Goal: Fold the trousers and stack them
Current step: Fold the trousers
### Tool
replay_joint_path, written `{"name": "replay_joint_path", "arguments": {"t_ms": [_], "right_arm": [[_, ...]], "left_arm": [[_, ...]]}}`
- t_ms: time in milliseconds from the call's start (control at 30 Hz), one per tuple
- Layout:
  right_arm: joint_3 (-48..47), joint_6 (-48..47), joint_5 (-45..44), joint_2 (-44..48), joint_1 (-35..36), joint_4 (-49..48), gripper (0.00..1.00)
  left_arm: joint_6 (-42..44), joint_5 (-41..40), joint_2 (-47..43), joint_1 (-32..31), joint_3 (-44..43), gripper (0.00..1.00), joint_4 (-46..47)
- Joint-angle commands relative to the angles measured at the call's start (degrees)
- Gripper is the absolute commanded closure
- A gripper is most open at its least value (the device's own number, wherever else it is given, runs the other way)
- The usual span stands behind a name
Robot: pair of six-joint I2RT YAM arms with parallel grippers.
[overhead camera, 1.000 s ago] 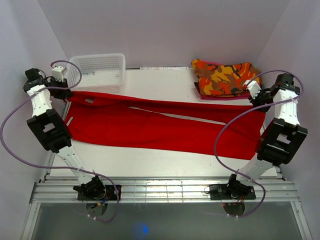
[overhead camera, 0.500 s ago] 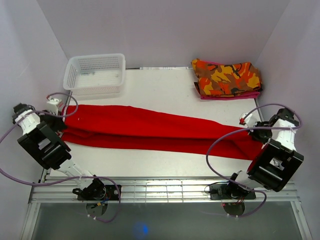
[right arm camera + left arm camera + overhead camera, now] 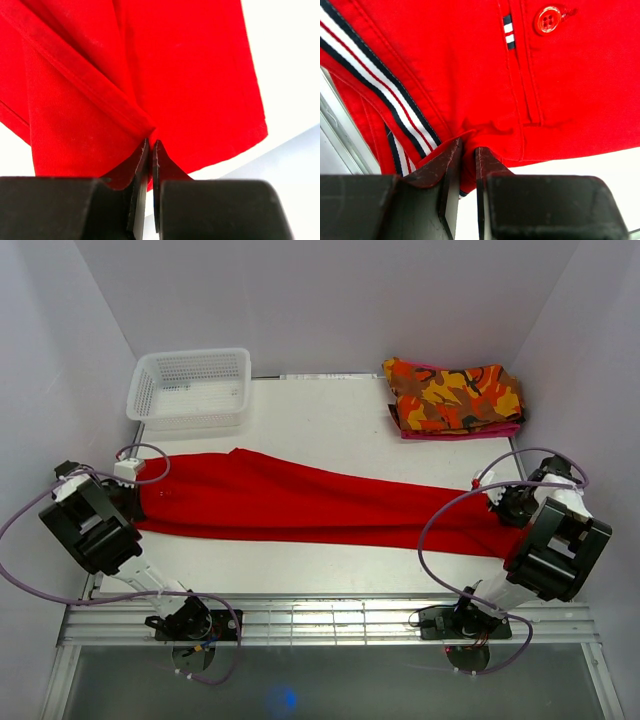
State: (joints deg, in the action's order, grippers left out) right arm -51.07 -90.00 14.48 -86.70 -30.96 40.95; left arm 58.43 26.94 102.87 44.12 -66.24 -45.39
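Within the last second the plain bright red soft cloth trousers (image 3: 320,502) went from an open V, with the two legs spread apart and a wedge of white counter (image 3: 330,430) showing between them, to a single narrow band. Both arms had drawn the far leg toward the near side and laid it over the near leg. The trousers now lay folded lengthwise across the middle of the counter, waist at the left and leg ends at the right. They were well apart from the white plastic mesh basket (image 3: 190,385) at the far left and from the folded orange, red and yellow camouflage garment (image 3: 455,395) at the far right.

The left hand (image 3: 467,150) was clenched on the waist edge, just below the red button (image 3: 548,20) and beside the navy-and-white striped inner band (image 3: 370,65). The right hand (image 3: 151,145) was pinched tight on the doubled cloth at the leg ends. Neither had let go.

By my reading, the first lengthwise fold was done and the legs lay fairly even, though the band sagged slightly toward the near right. Crosswise folds looked to be what remained before stacking, probably on the camouflage garment. A slack or uneven release could let the upper leg slide off the lower one.
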Motion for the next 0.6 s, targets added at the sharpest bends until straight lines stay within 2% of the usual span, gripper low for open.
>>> {"name": "replay_joint_path", "arguments": {"t_ms": [0,67,100,133,167,233,267,300,367,467,500,567], "right_arm": [[-4.6,-0.4,-4.6,1.7,-1.0,-5.0,0.92],[-6.1,-1.3,-4.5,2.2,-1.0,-1.5,0.92],[-6.2,-1.9,-4.7,2.4,-1.0,-0.1,0.92],[-6.3,-2.5,-5.0,3.0,-1.0,1.1,0.86],[-6.1,-2.8,-5.6,3.5,-1.0,2.6,0.68],[-6.3,-4.1,-4.9,5.5,-1.6,4.7,0.44],[-6.8,-4.6,-3.2,6.1,-2.1,6.8,0.09],[-8.1,-4.3,-2.4,6.8,-2.2,7.6,0.03],[-10.6,-2.6,0.7,7.9,-2.2,9.8,0.1],[-19.9,1.0,5.6,6.5,-2.2,16.8,0.1],[-25.3,3.8,6.7,5.7,-2.2,20.4,0.1],[-29.8,7.4,8.7,2.9,-2.2,22.8,0.1]], "left_arm": [[0.7,-5.0,1.9,0.6,-4.0,1.0,8.0],[2.6,-3.7,1.0,0.6,-6.0,0.98,5.2],[4.0,-3.6,0.8,0.7,-6.4,0.94,4.1],[6.5,-3.5,0.5,0.8,-7.0,0.85,2.9],[7.8,-2.5,-0.5,1.0,-8.4,0.78,0.0],[10.9,0.0,-1.9,2.1,-10.0,0.53,-3.6],[12.7,2.1,-2.9,2.2,-10.3,0.2,-5.6],[13.5,3.3,-5.3,2.2,-11.4,0.11,-6.7],[16.5,8.5,-7.2,2.0,-13.8,0.07,-12.5],[16.9,13.6,-9.8,-0.1,-19.8,0.06,-19.7],[16.3,13.8,-10.2,-2.3,-20.8,0.06,-20.8],[14.1,13.6,-11.5,-5.5,-20.3,0.06,-21.0]]}}
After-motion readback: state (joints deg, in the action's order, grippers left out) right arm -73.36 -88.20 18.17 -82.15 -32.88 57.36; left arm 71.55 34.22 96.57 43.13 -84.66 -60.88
